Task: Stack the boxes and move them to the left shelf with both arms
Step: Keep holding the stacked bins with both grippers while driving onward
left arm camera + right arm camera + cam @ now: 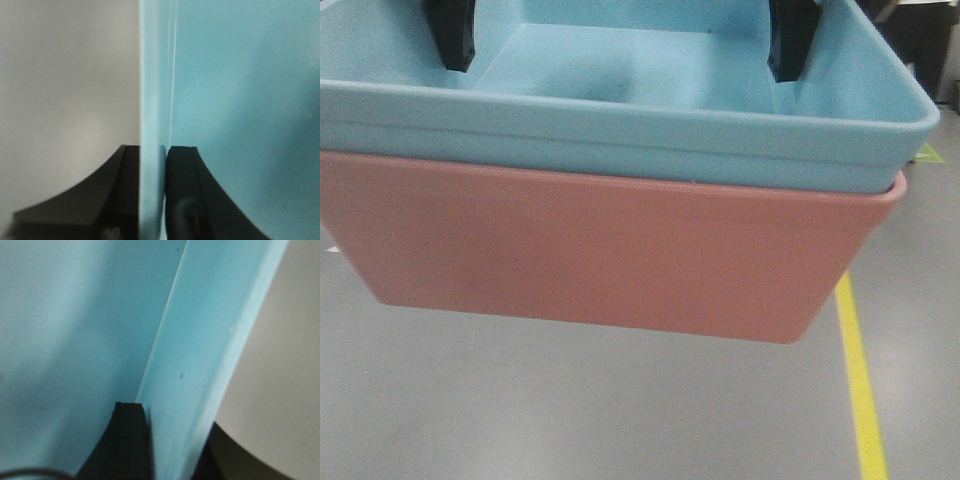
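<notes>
So the light blue tub (620, 130) is nested in the salmon pink tub (600, 250), its left wall pinched by the left gripper (152, 150) and its right wall by the right gripper (172, 417).

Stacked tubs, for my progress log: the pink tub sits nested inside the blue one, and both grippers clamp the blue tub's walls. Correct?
No, the nesting is reversed: the front view shows the light blue tub nested inside the salmon pink tub. The left gripper and right gripper do clamp the blue tub's walls.
</notes>
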Robot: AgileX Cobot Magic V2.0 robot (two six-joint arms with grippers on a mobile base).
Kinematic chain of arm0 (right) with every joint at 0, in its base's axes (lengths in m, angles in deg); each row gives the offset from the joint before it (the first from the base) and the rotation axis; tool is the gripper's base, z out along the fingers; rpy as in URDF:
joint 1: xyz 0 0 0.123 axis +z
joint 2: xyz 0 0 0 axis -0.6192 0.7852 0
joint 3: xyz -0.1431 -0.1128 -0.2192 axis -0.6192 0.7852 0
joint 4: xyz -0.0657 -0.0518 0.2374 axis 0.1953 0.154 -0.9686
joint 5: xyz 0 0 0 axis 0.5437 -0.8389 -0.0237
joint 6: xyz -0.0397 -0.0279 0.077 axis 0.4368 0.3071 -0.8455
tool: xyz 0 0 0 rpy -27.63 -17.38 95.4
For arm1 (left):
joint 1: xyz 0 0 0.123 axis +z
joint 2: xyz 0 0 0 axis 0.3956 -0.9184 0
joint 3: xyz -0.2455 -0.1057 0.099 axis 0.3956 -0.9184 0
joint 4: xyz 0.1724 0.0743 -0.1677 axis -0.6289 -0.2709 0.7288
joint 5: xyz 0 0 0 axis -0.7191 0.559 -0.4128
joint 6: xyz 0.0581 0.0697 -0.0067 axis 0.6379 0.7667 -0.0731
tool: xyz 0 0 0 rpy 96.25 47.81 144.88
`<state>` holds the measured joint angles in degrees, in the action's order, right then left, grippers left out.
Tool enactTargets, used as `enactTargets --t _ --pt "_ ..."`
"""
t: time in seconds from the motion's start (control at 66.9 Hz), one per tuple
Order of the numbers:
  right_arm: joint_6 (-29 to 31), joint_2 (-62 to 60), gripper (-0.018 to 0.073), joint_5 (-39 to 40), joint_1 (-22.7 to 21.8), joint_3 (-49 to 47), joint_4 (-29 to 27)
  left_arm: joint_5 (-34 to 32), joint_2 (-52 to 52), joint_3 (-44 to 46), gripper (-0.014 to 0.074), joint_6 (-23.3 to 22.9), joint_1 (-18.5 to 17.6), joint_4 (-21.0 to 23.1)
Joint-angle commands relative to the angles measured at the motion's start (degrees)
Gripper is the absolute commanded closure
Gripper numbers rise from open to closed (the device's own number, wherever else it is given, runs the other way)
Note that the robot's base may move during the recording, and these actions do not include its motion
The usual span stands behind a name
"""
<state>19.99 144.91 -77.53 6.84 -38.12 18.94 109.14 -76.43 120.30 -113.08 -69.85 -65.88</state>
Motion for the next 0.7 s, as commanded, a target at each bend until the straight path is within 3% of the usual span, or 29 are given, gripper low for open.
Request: enactTargets --t 0.0,0.687 --pt "1.07 -2.19 0.0503 12.76 1.87 -2.89 -3.24 -12.86 1.89 2.43 0.0600 -0.75 -2.41 3.66" --pt "1.07 -2.19 0.0503 9.95 1.87 -2.89 -2.27 -12.86 1.25 2.43 0.0600 -0.75 -2.41 3.66"
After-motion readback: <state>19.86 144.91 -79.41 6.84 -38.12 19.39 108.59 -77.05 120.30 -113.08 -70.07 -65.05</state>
